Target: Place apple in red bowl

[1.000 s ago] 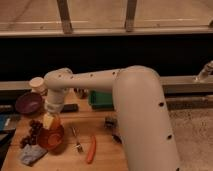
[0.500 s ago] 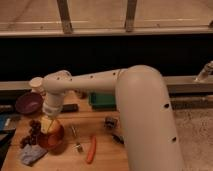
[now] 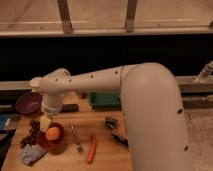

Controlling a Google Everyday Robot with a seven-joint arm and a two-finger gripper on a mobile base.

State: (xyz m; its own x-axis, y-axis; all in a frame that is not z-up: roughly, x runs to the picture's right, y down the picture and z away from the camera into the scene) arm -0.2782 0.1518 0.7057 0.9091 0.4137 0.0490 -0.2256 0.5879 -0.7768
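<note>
Pincer (image 3: 46,121): at the end of the white arm (image 3: 100,82), hanging just above the back rim of the red bowl, a pale finger pointing down beside the apple. Whether it is apart or together cannot be told; it does not visibly clasp the apple.

Apple (image 3: 53,133): small, round, orange-peach; lying inside the red bowl, just right of the pincer's tip.

Red bowl (image 3: 56,145): round, shallow, reddish-orange; standing on the bench near its left front part, holding the apple.

Bench (image 3: 102,152): light wooden top carrying all items listed here.

Dark grapes (image 3: 31,134): a cluster of dark round fruit, just left of the red bowl, touching or nearly touching its rim.

Grey cloth (image 3: 31,155): crumpled, at the front left, just below the grapes and beside the bowl.

Purple bowl (image 3: 27,103): dark, similar in size to the red one; at the back left, apart from it.

Fork (image 3: 76,139): metal, lying just right of the red bowl, tines toward the front.

Orange-red sausage-shaped item (image 3: 91,149): long, lying right of the fork, near the front.

Green tray (image 3: 105,100): flat, at the back of the bench, partly behind the arm.

Small dark object (image 3: 110,123): right of centre, close to the arm's large white body; its kind cannot be told.
</note>
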